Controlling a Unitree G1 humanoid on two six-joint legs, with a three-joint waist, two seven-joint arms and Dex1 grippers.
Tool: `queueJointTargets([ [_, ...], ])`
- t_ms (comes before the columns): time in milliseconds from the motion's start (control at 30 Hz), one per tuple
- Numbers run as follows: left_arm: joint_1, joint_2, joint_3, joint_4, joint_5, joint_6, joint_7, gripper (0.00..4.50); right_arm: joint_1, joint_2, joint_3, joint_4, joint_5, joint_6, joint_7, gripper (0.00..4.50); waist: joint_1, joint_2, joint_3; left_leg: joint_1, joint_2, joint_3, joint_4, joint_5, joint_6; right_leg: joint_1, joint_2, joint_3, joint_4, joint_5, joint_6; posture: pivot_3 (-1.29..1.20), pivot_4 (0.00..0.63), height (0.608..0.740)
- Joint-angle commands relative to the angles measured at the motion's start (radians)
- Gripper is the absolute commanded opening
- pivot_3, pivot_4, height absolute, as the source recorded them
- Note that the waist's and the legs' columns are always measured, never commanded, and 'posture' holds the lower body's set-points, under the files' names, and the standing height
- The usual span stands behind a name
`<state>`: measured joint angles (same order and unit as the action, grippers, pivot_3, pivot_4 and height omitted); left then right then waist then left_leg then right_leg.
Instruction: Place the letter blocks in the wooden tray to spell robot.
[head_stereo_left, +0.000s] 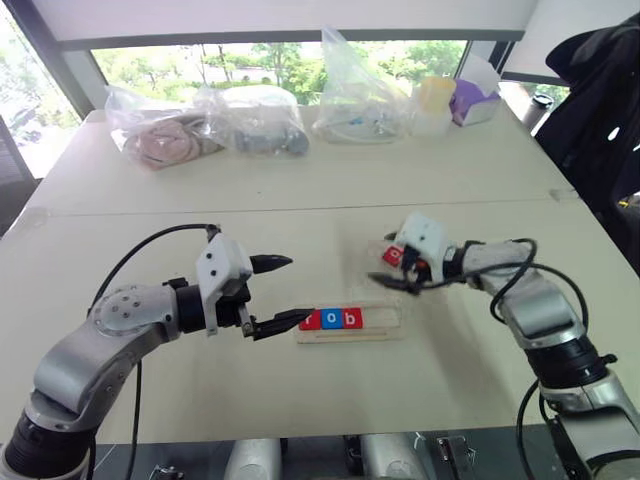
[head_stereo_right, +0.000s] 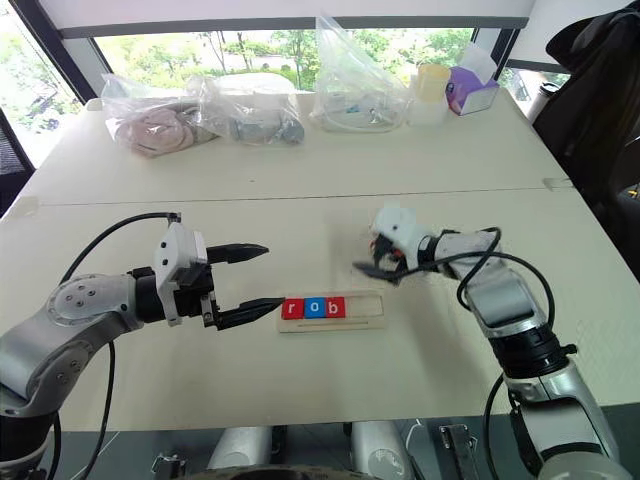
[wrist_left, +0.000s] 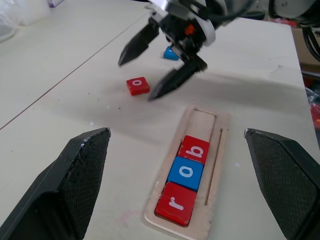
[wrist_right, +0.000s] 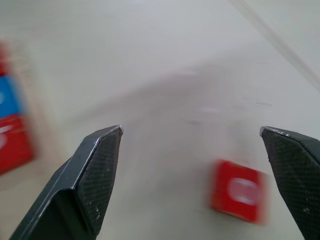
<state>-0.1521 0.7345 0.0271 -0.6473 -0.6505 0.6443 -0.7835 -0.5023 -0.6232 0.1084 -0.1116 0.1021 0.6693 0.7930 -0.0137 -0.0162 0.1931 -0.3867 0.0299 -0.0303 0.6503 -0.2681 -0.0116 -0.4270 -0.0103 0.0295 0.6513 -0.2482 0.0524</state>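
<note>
While three blocks already sit in the tray (head_stereo_left: 392, 322) low in the middle of the head view, reading r (wrist_left: 174, 203), o (wrist_left: 185, 173), b (wrist_left: 194, 149) from its left end, the right part of the tray lies bare. The r and b are red, the o between them blue. The left tool (head_stereo_left: 283, 292) hangs just left of the tray's left end, its two black fingers spread wide and holding nothing. The right tool (wrist_left: 145, 74), right of centre in the head view, also stands wide and holds nothing, hovering over a loose red o block (wrist_left: 137, 85) that lies flat on the tabletop (head_stereo_left: 300, 190) beyond the tray's bare end. A blue block (wrist_left: 170, 54) shows just behind that tool in the left wrist view; its letter cannot be read. Clear bags (head_stereo_left: 215, 122) and a yellow-lidded tub (head_stereo_left: 434, 105) line the top of the frame by the window.
</note>
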Motion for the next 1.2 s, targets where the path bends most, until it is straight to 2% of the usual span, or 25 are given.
queueJointTargets([
  [33,-0.012,-0.011,-0.003,-0.007,0.007,-0.02,0.004,4.5,-0.015,0.056,-0.054,-0.026,0.006,0.127,-0.12,4.46,0.0,0.0,0.0,0.0,0.0,0.0,0.0,0.0,0.0,0.0,0.0,0.0,0.0,0.0,0.0,0.0,0.15,0.739],
  [133,-0.023,-0.021,-0.015,0.003,0.018,-0.028,0.0,4.5,-0.006,0.121,-0.098,-0.052,0.011,0.265,-0.223,4.46,-0.001,0.0,0.0,0.0,0.0,0.0,0.0,0.0,0.0,0.0,0.0,0.0,0.0,0.0,0.0,0.0,0.15,0.739],
  [267,-0.046,-0.032,-0.028,0.029,0.03,-0.038,-0.015,4.5,0.035,0.143,-0.098,-0.111,0.038,0.31,-0.243,4.46,0.001,0.0,0.0,0.0,0.0,0.0,0.0,0.0,0.0,0.0,0.0,0.0,0.0,0.0,0.0,0.0,0.15,0.739],
  [667,-0.084,-0.055,-0.058,0.077,0.059,-0.074,-0.042,4.5,0.074,0.111,-0.033,-0.014,0.024,0.186,-0.224,4.46,-0.005,0.0,0.0,0.0,0.0,0.0,0.0,0.0,0.0,0.0,0.001,0.0,0.0,0.0,0.0,0.0,0.15,0.739],
  [833,-0.072,-0.068,-0.059,0.068,0.063,-0.071,-0.037,4.5,0.042,0.127,-0.017,0.051,0.035,0.135,-0.205,4.46,-0.007,0.0,0.0,0.0,0.0,0.0,0.0,0.0,0.0,0.0,0.001,0.0,0.0,0.0,0.0,0.0,0.15,0.739],
  [933,-0.07,-0.074,-0.06,0.069,0.067,-0.072,-0.035,4.5,0.036,0.119,-0.007,0.066,0.032,0.13,-0.19,3.62,-0.007,0.0,0.0,0.001,0.0,0.0,0.0,0.0,0.0,0.0,0.001,0.0,0.001,0.0,0.0,0.0,0.15,0.739],
  [1100,-0.069,-0.097,-0.077,0.07,0.083,-0.076,-0.027,4.5,0.045,0.089,-0.034,0.03,0.045,0.162,-0.179,1.19,-0.001,0.0,-0.001,0.001,0.0,0.0,0.0,0.0,0.0,0.0,0.001,0.0,0.001,0.0,0.0,0.0,0.15,0.739],
  [1200,-0.07,-0.111,-0.092,0.081,0.091,-0.087,-0.032,4.5,0.069,0.061,-0.08,-0.065,0.056,0.271,-0.213,1.19,0.003,0.0,-0.001,0.0,0.0,0.0,0.0,0.0,0.0,0.0,0.0,0.0,0.0,0.0,0.0,0.0,0.15,0.739],
])
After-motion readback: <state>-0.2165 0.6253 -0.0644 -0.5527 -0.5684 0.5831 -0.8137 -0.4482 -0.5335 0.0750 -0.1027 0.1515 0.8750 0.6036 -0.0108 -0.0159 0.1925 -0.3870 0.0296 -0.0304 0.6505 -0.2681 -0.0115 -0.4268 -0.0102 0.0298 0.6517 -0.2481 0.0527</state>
